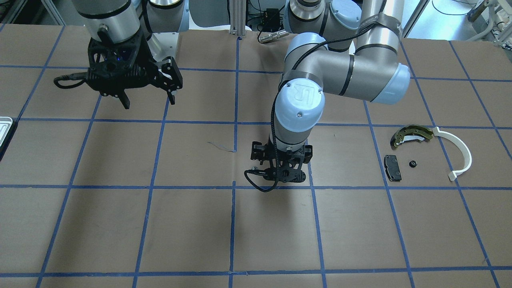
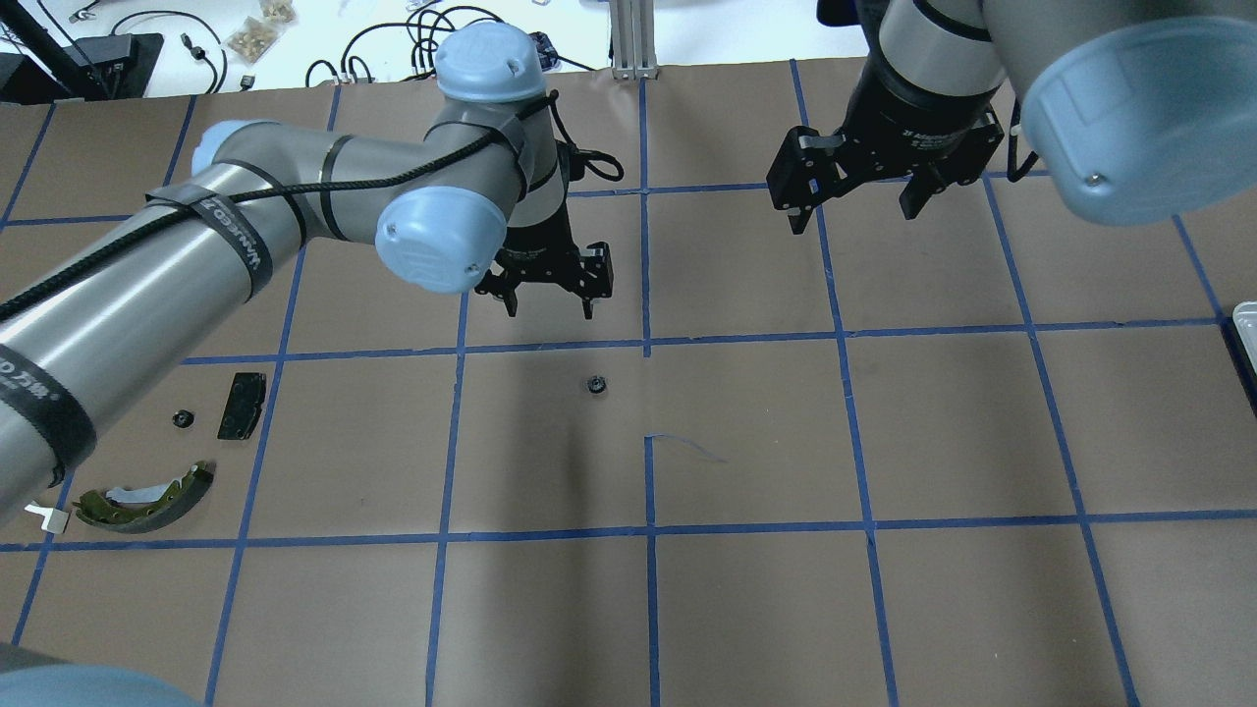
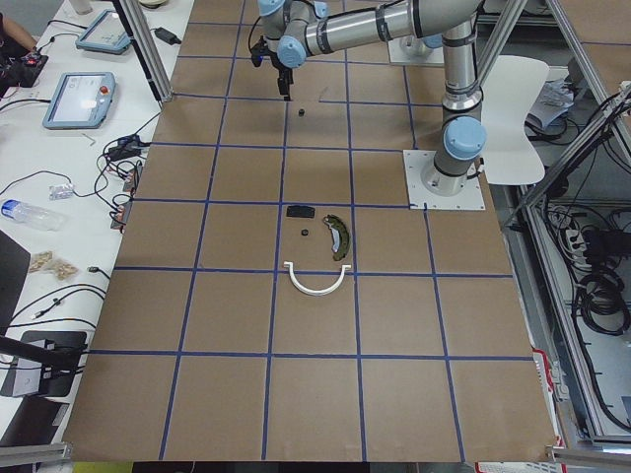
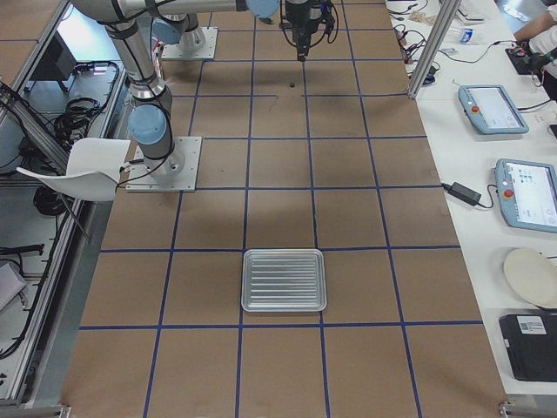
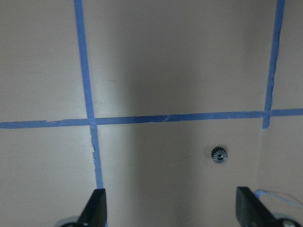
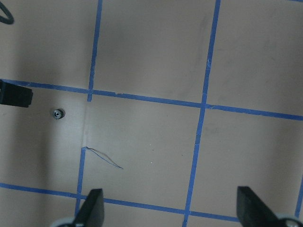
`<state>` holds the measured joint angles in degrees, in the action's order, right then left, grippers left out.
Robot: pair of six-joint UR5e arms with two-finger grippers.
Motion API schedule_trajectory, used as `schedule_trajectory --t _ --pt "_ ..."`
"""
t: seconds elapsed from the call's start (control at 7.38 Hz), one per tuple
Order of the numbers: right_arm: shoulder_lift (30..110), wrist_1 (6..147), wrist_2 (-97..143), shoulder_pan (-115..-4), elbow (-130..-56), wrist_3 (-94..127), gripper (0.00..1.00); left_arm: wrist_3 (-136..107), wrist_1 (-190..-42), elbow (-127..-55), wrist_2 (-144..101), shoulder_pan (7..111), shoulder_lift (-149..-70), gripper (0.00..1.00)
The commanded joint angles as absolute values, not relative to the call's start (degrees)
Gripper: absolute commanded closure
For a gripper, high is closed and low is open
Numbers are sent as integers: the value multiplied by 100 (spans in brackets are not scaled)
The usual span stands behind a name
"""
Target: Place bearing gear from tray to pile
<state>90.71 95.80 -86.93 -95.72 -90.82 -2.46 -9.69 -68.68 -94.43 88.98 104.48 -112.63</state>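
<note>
A small black bearing gear [image 2: 594,385] lies alone on the brown paper near the table's middle. It also shows in the left wrist view [image 5: 219,154] and the right wrist view [image 6: 58,113]. My left gripper [image 2: 550,302] hovers open and empty just beyond it, with the gear ahead and to the right of its fingers [image 5: 97,208]. My right gripper [image 2: 850,214] is open and empty, off to the right. The silvery tray [image 4: 284,279] looks empty. The pile holds an olive-gold brake shoe [image 2: 147,496], a white arc [image 1: 460,154], a black pad [image 2: 242,404] and a second small gear [image 2: 182,419].
Blue tape lines grid the paper. A thin loose thread [image 2: 687,447] lies near the middle. The tray's corner [image 2: 1245,324] peeks in at the overhead view's right edge. Cables and an aluminium post stand past the far table edge.
</note>
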Motion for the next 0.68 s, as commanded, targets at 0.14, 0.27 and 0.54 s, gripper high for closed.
schedule_trajectory --t 0.14,0.27,0.54 --pt "9132 9889 -8648 -9370 -9264 -317 0 -1037 -5917 -10211 8868 10521 -11399 20" --pt "9123 9844 -8666 -9317 -9281 -316 0 -1037 -5898 -10265 8633 10521 -11452 27" --pt "9149 9413 -8710 -9308 -9203 -299 0 -1055 -5897 -10266 8464 10590 -11522 34"
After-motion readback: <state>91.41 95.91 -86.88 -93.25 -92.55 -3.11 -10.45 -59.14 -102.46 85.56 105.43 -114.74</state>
